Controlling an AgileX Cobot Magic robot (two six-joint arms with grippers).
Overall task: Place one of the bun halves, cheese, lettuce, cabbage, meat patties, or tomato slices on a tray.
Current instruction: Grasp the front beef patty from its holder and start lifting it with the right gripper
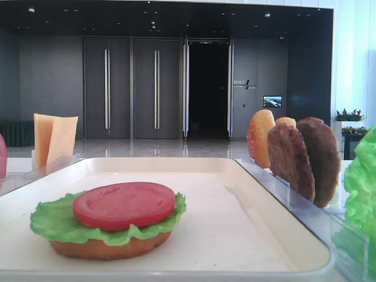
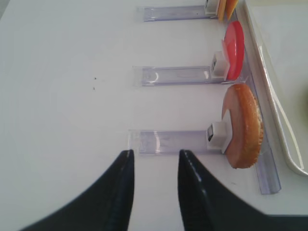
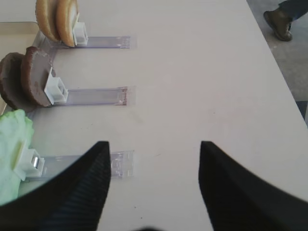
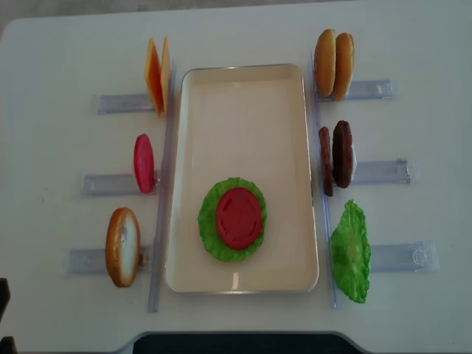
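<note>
Already a smooth red tomato slice (image 4: 238, 217) lies flat on ruffled green lettuce (image 4: 212, 240) in the cream tray (image 4: 243, 96); left end effector (image 2: 155, 166) and right end effector (image 3: 154, 159) both gape apart, empty.

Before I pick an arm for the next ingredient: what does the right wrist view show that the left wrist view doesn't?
Only the right wrist view shows the two meat patties, the lettuce, a pair of bun halves and the open right gripper. Only the left wrist view shows the tomato slice, a single bun half, the cheese, the tray rim and the open left gripper. Both show clear racks on the white table.
</note>
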